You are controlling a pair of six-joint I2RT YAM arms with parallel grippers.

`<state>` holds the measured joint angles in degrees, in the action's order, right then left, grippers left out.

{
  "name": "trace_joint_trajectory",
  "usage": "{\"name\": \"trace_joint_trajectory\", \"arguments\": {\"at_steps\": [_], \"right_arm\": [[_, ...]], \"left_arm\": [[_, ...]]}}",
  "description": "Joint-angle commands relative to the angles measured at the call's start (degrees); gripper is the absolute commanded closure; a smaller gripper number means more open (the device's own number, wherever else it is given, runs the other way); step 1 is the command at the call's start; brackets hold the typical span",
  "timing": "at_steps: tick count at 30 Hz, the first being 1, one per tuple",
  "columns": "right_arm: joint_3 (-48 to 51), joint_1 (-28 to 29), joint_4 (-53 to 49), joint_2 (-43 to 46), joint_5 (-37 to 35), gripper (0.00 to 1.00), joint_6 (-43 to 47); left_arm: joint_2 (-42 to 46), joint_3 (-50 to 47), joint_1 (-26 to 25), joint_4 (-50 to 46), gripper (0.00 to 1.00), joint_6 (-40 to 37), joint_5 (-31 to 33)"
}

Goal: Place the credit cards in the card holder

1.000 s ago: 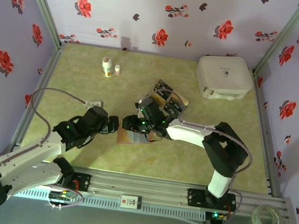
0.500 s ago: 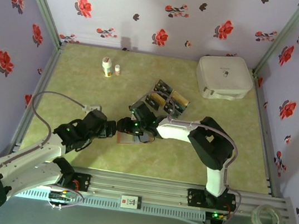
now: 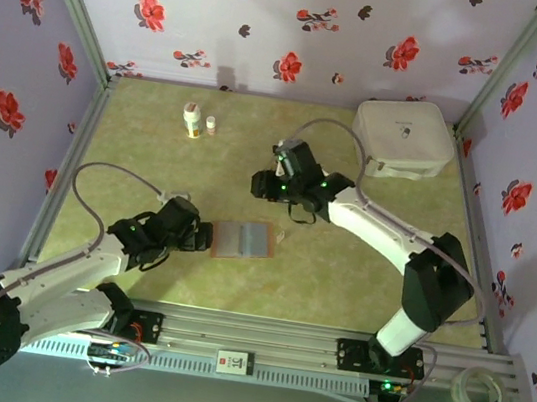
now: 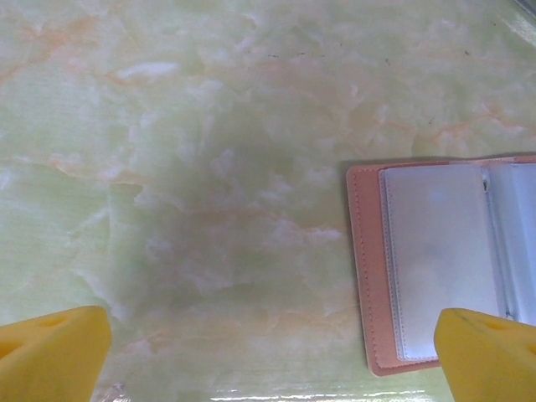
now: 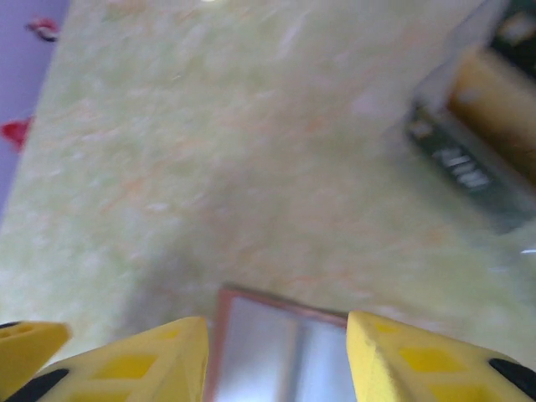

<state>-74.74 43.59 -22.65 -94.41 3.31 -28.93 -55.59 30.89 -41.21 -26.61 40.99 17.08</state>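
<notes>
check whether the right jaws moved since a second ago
Yes. In the top view the right jaws have drawn away from the card holder toward the back wall, ending closer to the white case.

A pale green, marble-patterned table (image 3: 153, 164) carries everything. Near its front middle the card holder (image 3: 244, 240) lies opened flat, its reddish-brown edge framing grey-blue sleeves facing up. At the far right corner sits a large white rounded case (image 3: 403, 138). Toward the far left stand two small bottles, the taller one (image 3: 192, 120) just beside the shorter one (image 3: 211, 126). In the right wrist view a gold-yellow card (image 5: 498, 109) and a dark card (image 5: 456, 159) lie blurred beyond the holder.
</notes>
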Motion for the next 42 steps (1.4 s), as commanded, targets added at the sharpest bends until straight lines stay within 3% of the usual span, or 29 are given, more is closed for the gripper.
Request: {"name": "trace_joint_trajectory", "arguments": {"at_steps": [1,8,13,22,42], "right_arm": [[-5.16,-1.96,-15.07,-1.77,-9.50,0.53,12.54],[-17.28,-4.50,-24.47,-11.55,-9.75,0.58,23.50],[-24.01,-4.57,-26.61,-18.89,-10.60,0.65,24.84],[-32.96,-4.57,-28.30,-27.72,-11.09,0.68,26.16],[-34.61,-4.48,-26.02,-33.66,-11.28,0.72,27.56]], "left_arm": [[-0.73,0.41,0.43,2.18,0.00,-1.75,-0.31],[-4.26,0.54,1.44,3.65,0.00,-2.41,-0.65],[-4.95,0.87,3.60,3.66,0.00,-2.20,-3.86],[-6.08,0.38,4.86,4.97,0.00,-2.06,-4.84],[-6.02,-1.34,5.96,5.51,0.00,-1.68,-6.18]]}}
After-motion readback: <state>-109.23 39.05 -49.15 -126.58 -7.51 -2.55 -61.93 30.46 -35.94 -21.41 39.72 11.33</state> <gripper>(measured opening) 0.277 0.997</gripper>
